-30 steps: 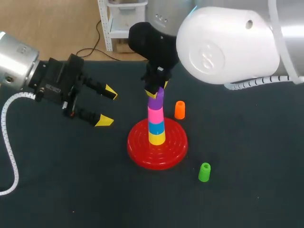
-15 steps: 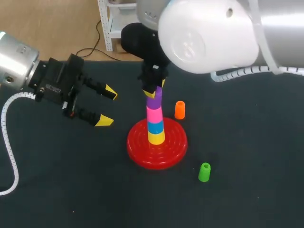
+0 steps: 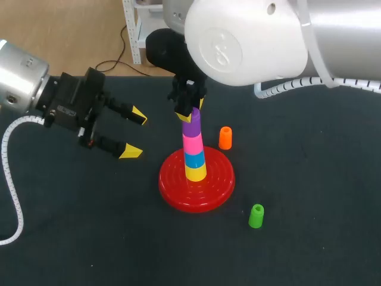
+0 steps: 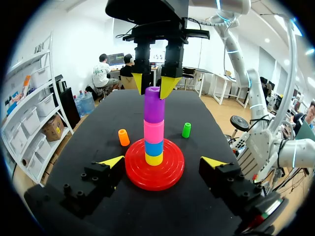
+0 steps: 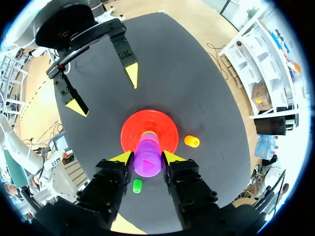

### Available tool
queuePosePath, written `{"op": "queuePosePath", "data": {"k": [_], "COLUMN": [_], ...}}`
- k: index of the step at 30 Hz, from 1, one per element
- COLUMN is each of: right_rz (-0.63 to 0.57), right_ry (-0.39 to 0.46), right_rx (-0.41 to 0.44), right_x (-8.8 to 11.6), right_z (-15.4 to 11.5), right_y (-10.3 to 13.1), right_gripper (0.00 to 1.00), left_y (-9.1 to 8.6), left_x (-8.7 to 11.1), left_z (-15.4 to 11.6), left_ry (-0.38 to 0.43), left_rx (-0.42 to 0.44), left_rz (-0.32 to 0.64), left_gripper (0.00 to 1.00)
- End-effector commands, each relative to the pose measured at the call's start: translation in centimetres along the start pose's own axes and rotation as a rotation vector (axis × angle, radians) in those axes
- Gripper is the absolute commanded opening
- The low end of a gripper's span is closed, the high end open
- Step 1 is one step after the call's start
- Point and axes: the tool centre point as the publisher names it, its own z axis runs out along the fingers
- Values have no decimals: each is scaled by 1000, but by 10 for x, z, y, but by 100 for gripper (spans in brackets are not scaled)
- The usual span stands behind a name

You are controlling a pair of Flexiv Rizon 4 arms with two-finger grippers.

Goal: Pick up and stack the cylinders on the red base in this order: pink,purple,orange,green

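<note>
On the red base (image 3: 178,192) stands a stack of a yellow, a blue, a pink (image 3: 193,144) and, on top, a purple cylinder (image 3: 191,126). My right gripper (image 3: 191,109) comes straight down from above and is shut on the purple cylinder's upper end; in its wrist view the yellow tips (image 5: 147,157) flank the purple top (image 5: 147,164). The orange cylinder (image 3: 225,137) stands behind and right of the base. Near the front right is the green cylinder (image 3: 256,215). My left gripper (image 3: 135,134) hovers open and empty left of the stack, facing it (image 4: 162,162).
Dark table cloth surrounds the base, with bare room at the front left and the right side. The large right arm hangs over the table's back middle.
My right gripper shifted slightly left, and the purple cylinder, tilted a second ago, now stands upright on the pink one. The left arm stayed still.
</note>
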Motion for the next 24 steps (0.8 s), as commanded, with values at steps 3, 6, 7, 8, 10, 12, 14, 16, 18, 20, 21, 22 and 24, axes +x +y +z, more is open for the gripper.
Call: {"op": "queuePosePath", "data": {"k": [3,6,7,8,10,12,14,16,18,20,21,22,24], "right_rz": [-6,-7,-6,-5,-5,-6,-5,-5,-5,-5,-4,-4,-2], "right_ry": [8,14,18,20,25,28,32,34,33,33,34,35,34], "right_rx": [-3,-6,-6,-8,-8,-12,-14,-19,-27,-32,-34,-36,-38], "right_x": [1,2,2,2,3,3,4,4,4,4,5,5,5], "right_z": [2,4,5,6,8,10,12,14,17,19,20,21,22], "right_y": [2,3,2,2,2,3,4,4,5,6,6,6,6], "right_gripper": [0,0,0,0,0,0,0,0,0,0,0,0,0], "left_y": [0,0,0,0,0,0,0,0,0,0,0,0,0], "left_x": [1,1,1,1,1,1,1,1,1,1,1,1,1], "left_z": [0,0,0,0,0,0,0,0,0,0,0,0,0], "left_ry": [-3,-3,-3,-3,-3,-3,-3,-3,-3,-3,-3,-3,-3], "left_rx": [-1,-1,-1,-1,-1,-1,-1,-1,-1,-1,-1,-1,-1], "left_rz": [3,3,3,3,3,3,3,3,3,3,3,3,3], "left_gripper": [100,100,100,100,100,100,100,100,100,100,100,100,100]}}
